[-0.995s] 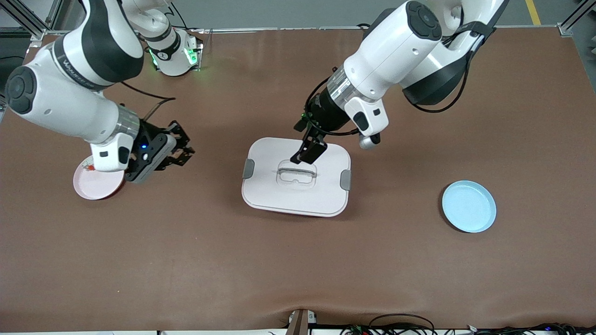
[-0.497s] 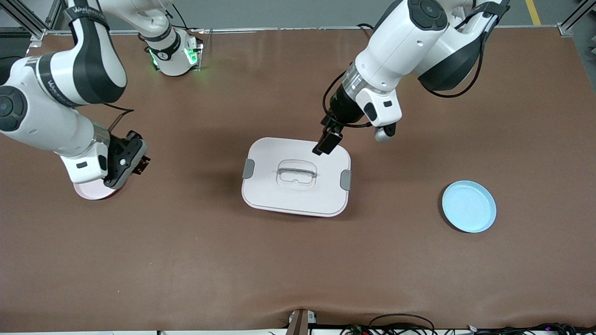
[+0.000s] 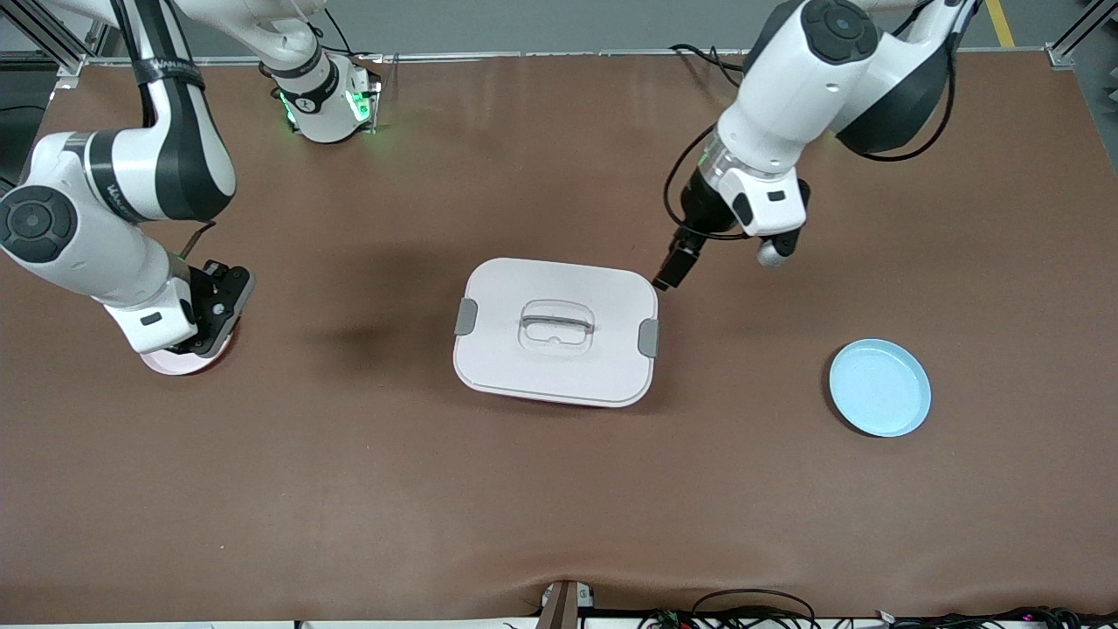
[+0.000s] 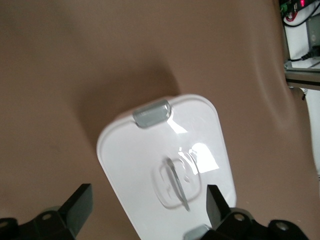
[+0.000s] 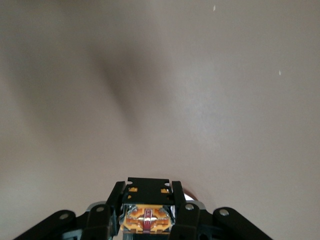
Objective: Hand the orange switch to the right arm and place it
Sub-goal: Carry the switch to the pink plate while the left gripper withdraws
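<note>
The orange switch (image 5: 148, 212), a tiny black block with an orange middle, sits clamped between the fingers of my right gripper (image 5: 148, 205), which is shut on it. In the front view the right gripper (image 3: 210, 319) points down over the pink plate (image 3: 170, 362) at the right arm's end of the table, and its hand hides the switch. My left gripper (image 3: 672, 266) hangs open and empty over the table beside the corner of the white lidded box (image 3: 555, 330). In the left wrist view the left gripper (image 4: 148, 210) has its fingers wide apart above the box (image 4: 130, 150).
A light blue plate (image 3: 879, 387) lies toward the left arm's end of the table, nearer the front camera than the box. The box has a recessed handle (image 3: 556, 325) and grey clips (image 3: 648, 337) at both ends. Brown table surface surrounds everything.
The right gripper has swung toward its own end of the table and turned down over the pink plate, still shut on the switch. The left gripper has drawn back off the box lid to its corner.
</note>
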### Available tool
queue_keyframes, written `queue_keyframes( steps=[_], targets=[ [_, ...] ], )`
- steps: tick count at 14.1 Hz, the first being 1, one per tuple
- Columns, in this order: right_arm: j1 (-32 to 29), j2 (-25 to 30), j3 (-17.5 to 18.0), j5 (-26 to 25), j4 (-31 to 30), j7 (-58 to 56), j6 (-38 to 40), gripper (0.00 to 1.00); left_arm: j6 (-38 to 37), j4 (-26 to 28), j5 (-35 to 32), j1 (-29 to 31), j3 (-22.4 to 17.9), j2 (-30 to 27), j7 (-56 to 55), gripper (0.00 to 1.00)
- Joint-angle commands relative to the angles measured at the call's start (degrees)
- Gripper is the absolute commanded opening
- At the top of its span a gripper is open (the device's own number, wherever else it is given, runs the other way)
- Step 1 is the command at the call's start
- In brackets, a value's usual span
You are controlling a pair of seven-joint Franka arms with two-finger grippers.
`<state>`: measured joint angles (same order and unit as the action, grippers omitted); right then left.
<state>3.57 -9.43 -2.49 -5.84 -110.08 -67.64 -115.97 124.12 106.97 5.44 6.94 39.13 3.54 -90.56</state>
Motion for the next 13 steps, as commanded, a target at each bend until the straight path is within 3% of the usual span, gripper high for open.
queue_keyframes(
  steps=[1,8,13],
  targets=[
    [-5.49,1.43,0.99,-1.11,-5.21,-8.26,-5.04,0.0,-3.61,2.89,-0.08,4.04,0.33,-4.68,7.57,1.0],
    [-12.61,0.3,0.91,-1.19,-15.59,-21.56,-22.71,0.0,-11.35,2.8,0.09,12.12,0.07,-8.28,26.55,1.0],
    [-16.84,-4.27,0.91,-1.37,-16.74,-29.73,-28.94,0.0,-15.67,1.92,1.84,18.63,-0.8,-9.16,42.81,1.0]
  ],
)
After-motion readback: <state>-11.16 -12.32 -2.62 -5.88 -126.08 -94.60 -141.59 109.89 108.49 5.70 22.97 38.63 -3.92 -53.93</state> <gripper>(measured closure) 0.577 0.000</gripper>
